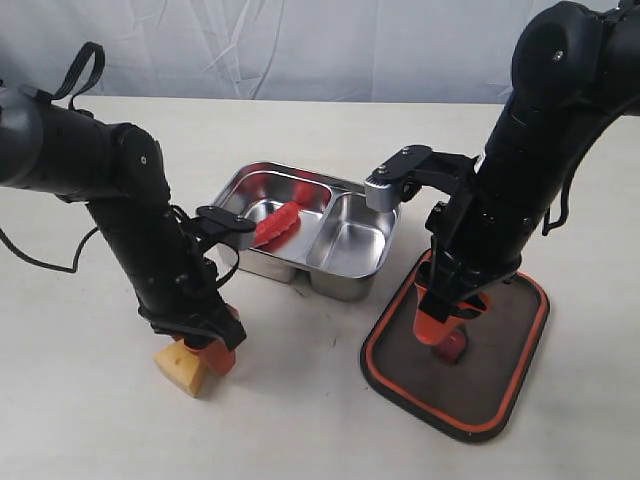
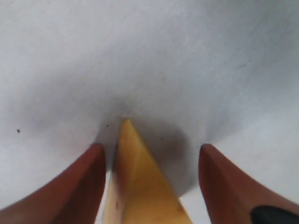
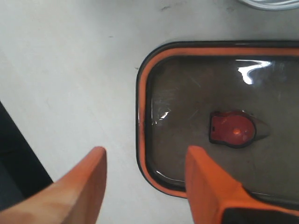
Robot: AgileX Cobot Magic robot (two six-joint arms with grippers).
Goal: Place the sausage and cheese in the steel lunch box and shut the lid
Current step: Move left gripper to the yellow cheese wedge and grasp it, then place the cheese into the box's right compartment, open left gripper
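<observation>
Between spread left gripper (image 2: 152,148) jaws: cheese (image 2: 140,186), tip pointing outward; right gripper (image 3: 147,151) spread above lid (image 3: 196,93).

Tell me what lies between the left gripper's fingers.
The cheese lies between the fingers of the open left gripper, shown in the left wrist view.

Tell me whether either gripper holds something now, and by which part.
Nothing is held. The left gripper is open around the cheese, with a gap visible on one side. The right gripper is open above the lid.

Pale cream tabletop (image 1: 80,420); wrinkled grey-white cloth backdrop (image 1: 300,50) behind.
</observation>
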